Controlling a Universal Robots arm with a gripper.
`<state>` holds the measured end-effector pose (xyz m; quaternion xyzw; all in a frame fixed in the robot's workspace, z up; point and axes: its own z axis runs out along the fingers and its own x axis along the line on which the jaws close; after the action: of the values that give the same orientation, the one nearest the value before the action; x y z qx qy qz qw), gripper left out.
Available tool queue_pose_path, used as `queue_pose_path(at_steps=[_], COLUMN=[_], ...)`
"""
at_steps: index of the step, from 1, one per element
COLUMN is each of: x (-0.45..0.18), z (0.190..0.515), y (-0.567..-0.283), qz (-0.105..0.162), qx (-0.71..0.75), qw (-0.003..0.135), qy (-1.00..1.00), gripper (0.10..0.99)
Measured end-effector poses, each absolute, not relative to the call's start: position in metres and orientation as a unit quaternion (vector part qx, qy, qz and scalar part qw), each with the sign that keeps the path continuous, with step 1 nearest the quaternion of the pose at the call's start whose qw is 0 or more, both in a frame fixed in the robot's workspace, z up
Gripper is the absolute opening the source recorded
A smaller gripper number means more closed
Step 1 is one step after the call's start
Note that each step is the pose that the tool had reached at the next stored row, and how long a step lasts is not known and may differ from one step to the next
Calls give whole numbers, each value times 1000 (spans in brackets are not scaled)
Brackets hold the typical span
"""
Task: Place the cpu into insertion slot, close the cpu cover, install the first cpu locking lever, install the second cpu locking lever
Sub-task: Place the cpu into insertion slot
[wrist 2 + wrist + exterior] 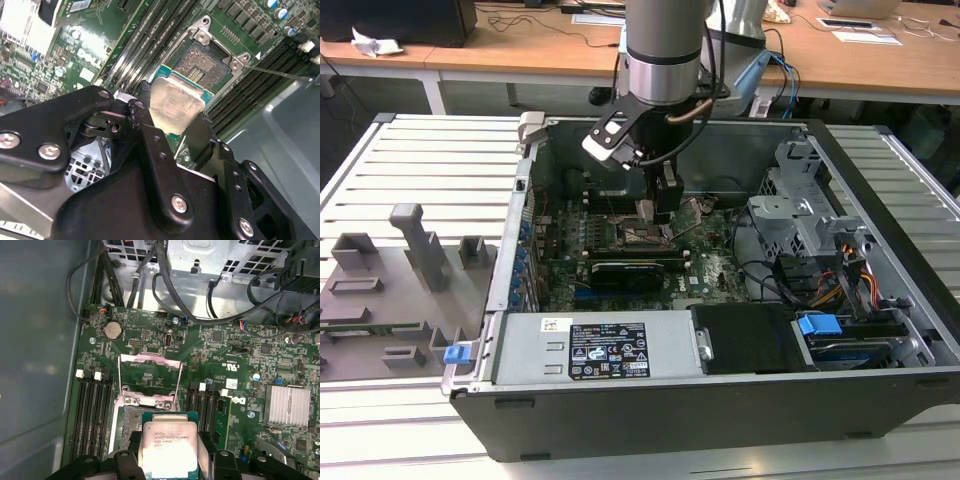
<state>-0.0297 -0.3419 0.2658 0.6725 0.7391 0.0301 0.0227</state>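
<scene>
My gripper point(660, 212) reaches down into the open computer case, over the green motherboard point(712, 265). It is shut on the cpu point(175, 106), whose silver face shows between the two black fingers point(150, 132) in both wrist views. The cpu point(169, 446) hangs just above the insertion slot point(209, 62), apart from it, and the slot's contact field is bare. The cpu cover point(150, 360) is swung open, its pinkish metal frame lying back over the board beyond the slot point(126, 422). A thin metal locking lever point(280, 74) sticks out beside the slot.
Memory slots point(92, 410) flank the socket, with the grey case wall point(40, 340) close beside them. A black card point(630, 270), a labelled power supply point(610, 350), a drive cage point(800, 215) and cables point(840, 280) crowd the case. A grey fixture plate point(400, 270) lies at the exterior view's left.
</scene>
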Motion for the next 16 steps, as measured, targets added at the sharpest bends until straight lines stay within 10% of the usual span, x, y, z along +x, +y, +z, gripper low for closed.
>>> queue_pose_path(at_steps=[16], x=[-32], z=[251], y=[-337], qz=[28], qx=[705], qw=[25], qy=[708], gripper=[525])
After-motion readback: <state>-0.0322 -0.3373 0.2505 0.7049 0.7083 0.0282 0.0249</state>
